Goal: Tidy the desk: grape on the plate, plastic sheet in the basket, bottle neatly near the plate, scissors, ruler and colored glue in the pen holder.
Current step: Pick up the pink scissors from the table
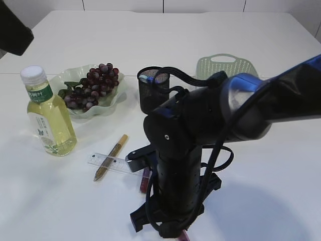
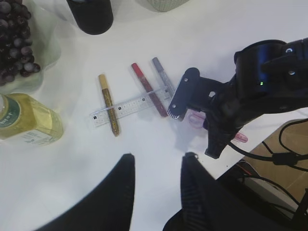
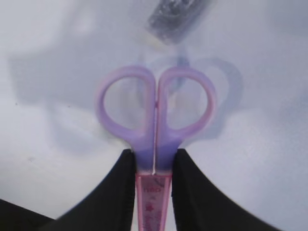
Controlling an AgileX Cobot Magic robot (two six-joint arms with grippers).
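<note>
While the right gripper [image 3: 154,168] is lowered over the white table [image 1: 261,201], its jaws are closed on the scissors [image 3: 155,125], clamped at the neck just below the two lilac finger loops, where the pink sheath begins. The loops are seen side by side and whole; the blades are hidden in the sheath. Seen from the left wrist, the scissors are held just beside the clear ruler [image 2: 130,107], on the side away from the yellow bottle [image 2: 29,125]. A gold glue pen [image 2: 109,104] and a red one [image 2: 149,90] are laid across the ruler, a silver one [image 2: 162,74] at its end. The left gripper [image 2: 156,163] is held partly open, empty, high up and well away from the ruler.
</note>
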